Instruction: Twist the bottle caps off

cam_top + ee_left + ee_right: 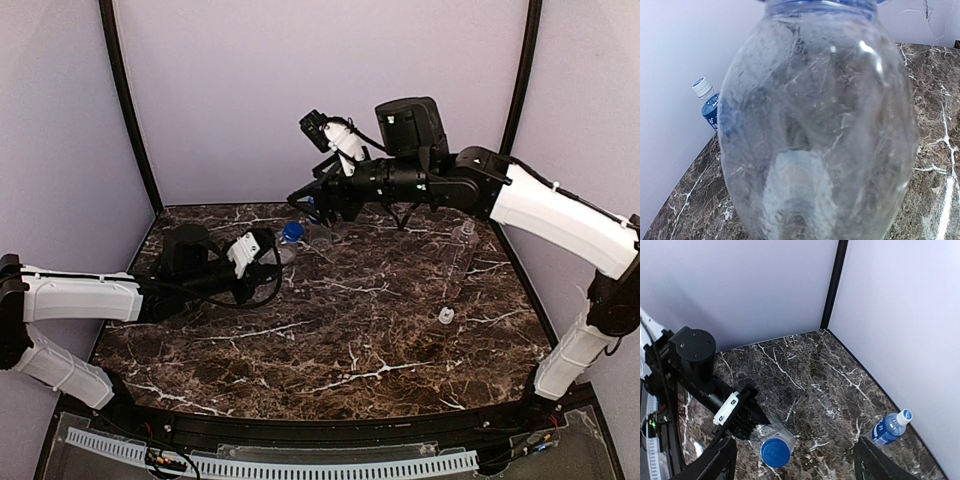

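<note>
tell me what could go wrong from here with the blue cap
1. The right end effector is open over the blue cap, not on it; closing off-centre could miss the small cap or shove the clear bottle.
2. The left end effector holds the clear bottle by its body; it may twist or buckle when the cap turns.

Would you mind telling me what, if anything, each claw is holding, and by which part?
The left claw grips the clear bottle by its body, below the blue cap. The right claw is open, holding nothing.
</note>
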